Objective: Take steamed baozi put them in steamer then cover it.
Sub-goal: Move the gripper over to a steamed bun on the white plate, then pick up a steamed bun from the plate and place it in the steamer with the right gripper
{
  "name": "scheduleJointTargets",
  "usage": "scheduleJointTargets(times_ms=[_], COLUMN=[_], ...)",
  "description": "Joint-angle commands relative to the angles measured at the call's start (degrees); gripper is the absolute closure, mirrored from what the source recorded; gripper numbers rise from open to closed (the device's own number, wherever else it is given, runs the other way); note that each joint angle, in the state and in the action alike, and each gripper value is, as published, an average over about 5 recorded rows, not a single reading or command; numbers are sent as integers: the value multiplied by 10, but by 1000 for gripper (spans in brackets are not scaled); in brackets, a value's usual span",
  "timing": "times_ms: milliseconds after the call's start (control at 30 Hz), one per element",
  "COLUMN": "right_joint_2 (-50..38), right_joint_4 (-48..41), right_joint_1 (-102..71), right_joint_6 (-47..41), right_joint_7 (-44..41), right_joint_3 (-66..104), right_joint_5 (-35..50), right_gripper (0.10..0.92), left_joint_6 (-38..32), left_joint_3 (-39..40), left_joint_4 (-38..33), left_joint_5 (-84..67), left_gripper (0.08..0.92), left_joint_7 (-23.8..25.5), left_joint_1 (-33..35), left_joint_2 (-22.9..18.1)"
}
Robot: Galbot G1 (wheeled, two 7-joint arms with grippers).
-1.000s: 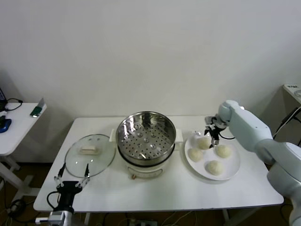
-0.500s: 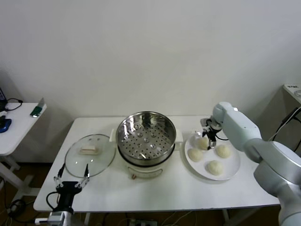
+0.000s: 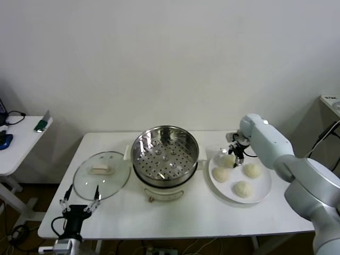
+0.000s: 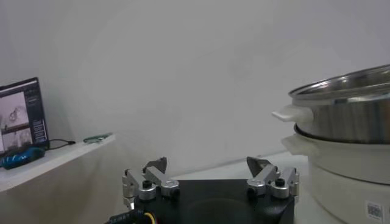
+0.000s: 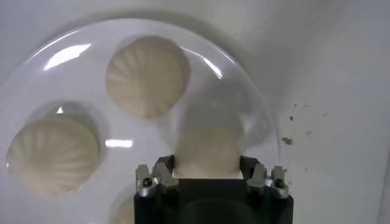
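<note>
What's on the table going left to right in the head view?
Left hand at the near edge → lid → steamer → plate of baozi, with the right hand at its far-left bun.

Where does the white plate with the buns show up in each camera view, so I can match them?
Head view: the white plate lies on the table's right side, right of the steamer.
Left wrist view: not in it; only the steamer shows.
Right wrist view: the plate fills most of the picture.
Shared landmark: the bun between the right gripper fingers.
</note>
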Motion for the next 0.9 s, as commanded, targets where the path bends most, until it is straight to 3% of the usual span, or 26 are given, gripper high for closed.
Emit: scheduleJointTargets(times_ms=[33, 333, 467, 667, 900], right_joint_2=[-37, -10, 16, 72, 135], right_joint_4=[86, 199, 242, 252, 278], right_joint_1=[69, 248, 297, 325, 276], right_joint_6=[9, 54, 91, 170, 275], right_joint_7=[-19, -48, -63, -63, -21], right_joint_3=[-98, -262, -293, -291, -260], right_joint_5=[88, 243, 270, 236, 54], right_gripper=[329, 321, 321, 315, 313], left_joint_6=[-1, -1, -3, -7, -10], left_joint_3=[-1, 1, 2, 0, -5], left_joint_4=[-3, -18, -19, -18, -15], left_joint_5=[-2, -2, -2, -4, -10], left_gripper=[177, 177, 177, 177, 177], left_joint_7=[0, 4, 4, 2, 1], left_joint_1=[5, 16, 22, 29, 37], left_joint_2=[0, 1, 4, 5, 5])
